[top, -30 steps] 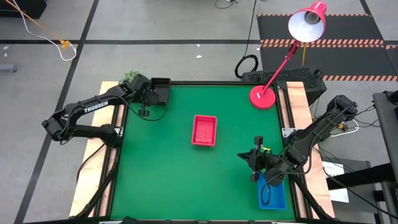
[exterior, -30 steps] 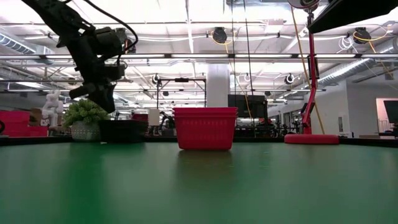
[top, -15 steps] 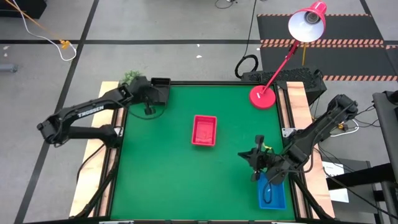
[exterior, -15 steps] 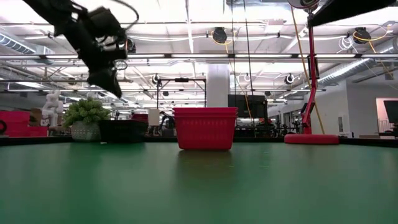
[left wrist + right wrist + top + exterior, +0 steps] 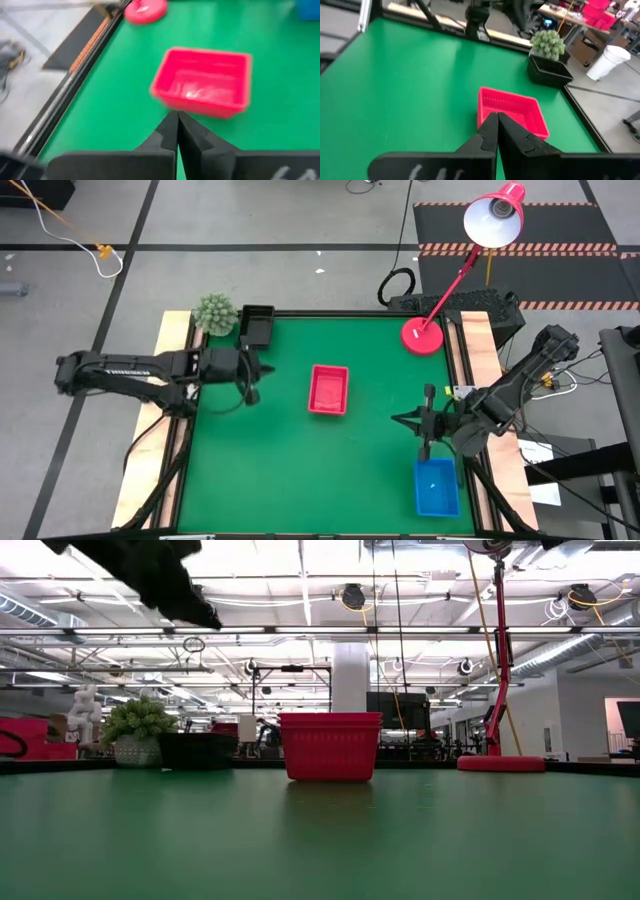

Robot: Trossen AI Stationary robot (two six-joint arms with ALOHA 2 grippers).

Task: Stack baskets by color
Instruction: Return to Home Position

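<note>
A red-pink basket (image 5: 329, 389) rests on its base mid-table, also in the low view (image 5: 331, 746) and both wrist views (image 5: 202, 82) (image 5: 512, 110). A black basket (image 5: 257, 325) sits in the far left corner. A blue basket (image 5: 437, 487) lies near the right front. My left gripper (image 5: 270, 370) hangs shut in the air left of the red-pink basket and points at it (image 5: 177, 117). My right gripper (image 5: 395, 418) is shut above the table between the red-pink and blue baskets (image 5: 497, 120). Neither holds anything.
A fuzzy green plant (image 5: 214, 311) stands beside the black basket, off the mat's far left corner. A red desk lamp's round base (image 5: 422, 336) stands at the far right, with its head over the floor beyond. The green mat (image 5: 300, 470) lies bare at the left front.
My left gripper has drawn away from the black basket, swung toward the near edge and risen. It now points right at the red-pink basket. My right gripper has risen from over the blue basket and shifted slightly toward the far edge. No basket has moved.
</note>
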